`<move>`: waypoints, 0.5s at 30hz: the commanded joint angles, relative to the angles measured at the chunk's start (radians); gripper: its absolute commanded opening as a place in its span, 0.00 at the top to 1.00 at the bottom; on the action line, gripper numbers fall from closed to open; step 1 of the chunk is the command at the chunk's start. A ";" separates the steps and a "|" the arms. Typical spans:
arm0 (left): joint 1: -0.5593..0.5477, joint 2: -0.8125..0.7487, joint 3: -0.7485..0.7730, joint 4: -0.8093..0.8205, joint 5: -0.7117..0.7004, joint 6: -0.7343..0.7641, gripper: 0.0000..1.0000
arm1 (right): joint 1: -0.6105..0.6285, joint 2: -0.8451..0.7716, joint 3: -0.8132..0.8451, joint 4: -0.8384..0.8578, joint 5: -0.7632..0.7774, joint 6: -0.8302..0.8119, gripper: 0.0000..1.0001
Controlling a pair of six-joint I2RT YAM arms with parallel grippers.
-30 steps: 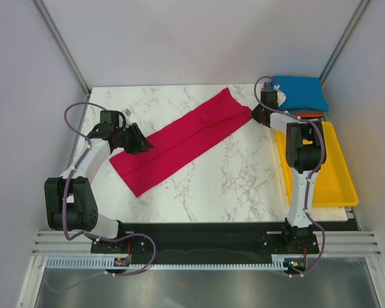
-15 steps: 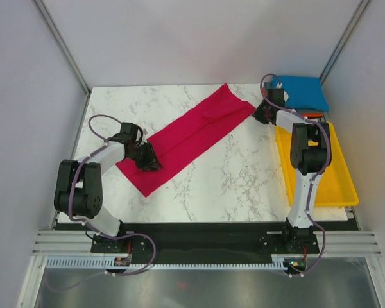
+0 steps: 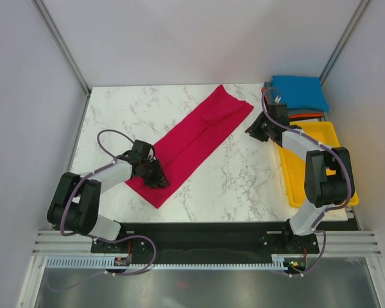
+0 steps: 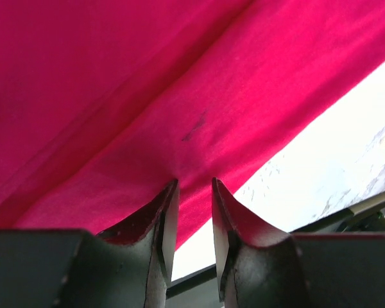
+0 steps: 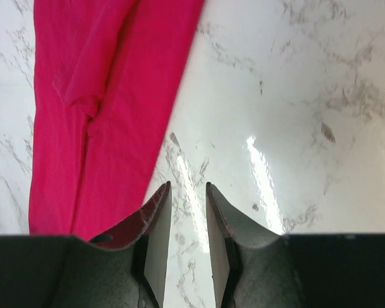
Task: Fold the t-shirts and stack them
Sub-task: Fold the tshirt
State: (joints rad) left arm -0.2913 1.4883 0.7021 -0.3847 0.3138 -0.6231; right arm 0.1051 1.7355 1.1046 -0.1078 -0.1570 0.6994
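The crimson-red t-shirt [image 3: 196, 138] lies on the marble table as a long narrow strip, running diagonally from near left to far right. My left gripper [image 3: 157, 176] sits low over its near-left end. In the left wrist view red cloth [image 4: 147, 83] fills the frame past the left gripper [image 4: 195, 183], whose jaws stand slightly apart with nothing between them. My right gripper [image 3: 253, 128] is open over bare marble just right of the shirt's far end. The right wrist view shows the shirt [image 5: 109, 96] to the left of the right gripper [image 5: 188, 186]. A folded blue t-shirt [image 3: 299, 92] lies at the back right.
A yellow tray [image 3: 337, 186] lies along the right edge, partly under the right arm. An orange edge [image 3: 306, 116] shows below the blue shirt. Bare marble [image 3: 231, 173] lies between the red shirt and the tray. Walls close in on both sides.
The right gripper opened, let go of the shirt's far corner and drew back towards me. The left gripper came down and moved towards me and a little right, and the shirt's near end shifted right and looks narrower.
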 commanded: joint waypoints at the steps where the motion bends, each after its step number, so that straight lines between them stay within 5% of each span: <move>1: -0.063 -0.083 -0.085 0.017 -0.050 -0.110 0.65 | 0.025 -0.074 -0.051 0.034 -0.007 0.018 0.64; 10: -0.256 -0.210 -0.112 0.023 -0.062 -0.244 0.64 | 0.041 0.028 0.017 0.126 0.089 0.031 0.58; 15: -0.250 -0.281 0.069 -0.095 -0.090 -0.175 0.59 | 0.039 0.166 0.133 0.175 0.139 0.040 0.58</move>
State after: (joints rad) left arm -0.5453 1.2446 0.6312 -0.4313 0.2596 -0.8070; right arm 0.1459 1.8297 1.1511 -0.0101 -0.0746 0.7219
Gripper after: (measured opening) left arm 0.400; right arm 0.424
